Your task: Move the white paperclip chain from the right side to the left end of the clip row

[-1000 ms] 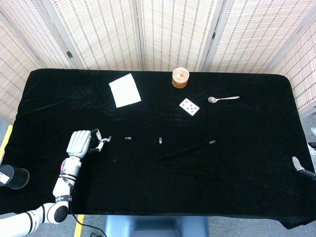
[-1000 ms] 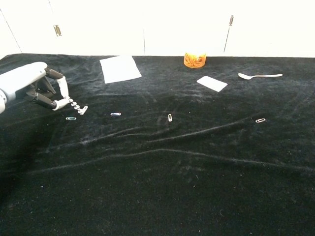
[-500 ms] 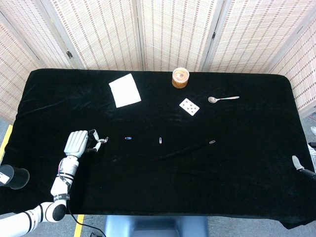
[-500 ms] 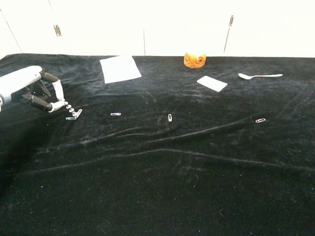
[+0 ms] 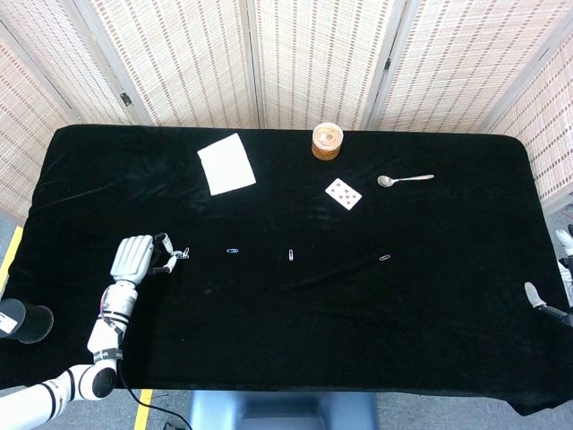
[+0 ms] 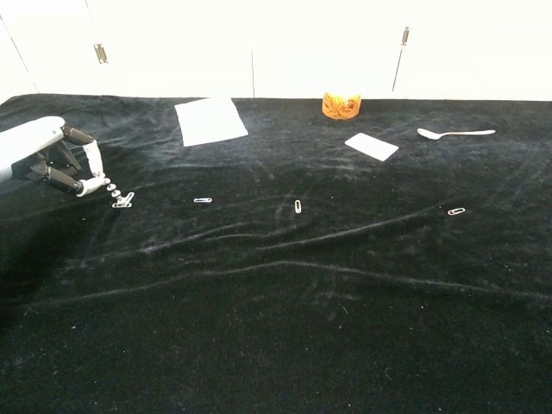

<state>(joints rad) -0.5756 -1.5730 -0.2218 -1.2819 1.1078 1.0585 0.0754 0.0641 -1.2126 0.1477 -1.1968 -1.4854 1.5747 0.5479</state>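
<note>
The white paperclip chain (image 5: 177, 257) (image 6: 118, 196) hangs from the fingertips of my left hand (image 5: 134, 259) (image 6: 45, 158) at the table's left side. Its lower end lies on the black cloth (image 5: 286, 340). The hand pinches the chain's upper end, to the left of the clip row. The row holds four single clips: two on the left (image 5: 233, 251) (image 6: 203, 200), one in the middle (image 5: 291, 254) (image 6: 297, 206) and one on the right (image 5: 385, 257) (image 6: 456, 210). Only a grey tip of my right hand (image 5: 535, 296) shows at the right edge of the head view.
A white paper sheet (image 5: 226, 164) (image 6: 210, 120) lies at the back left. An orange round container (image 5: 327, 141) (image 6: 341, 105), a playing card (image 5: 343, 193) (image 6: 372, 146) and a spoon (image 5: 405, 179) (image 6: 455, 133) sit at the back right.
My left hand has moved further left and lower with the chain. The chain's free end now rests on the cloth, closer to the leftmost clip.
</note>
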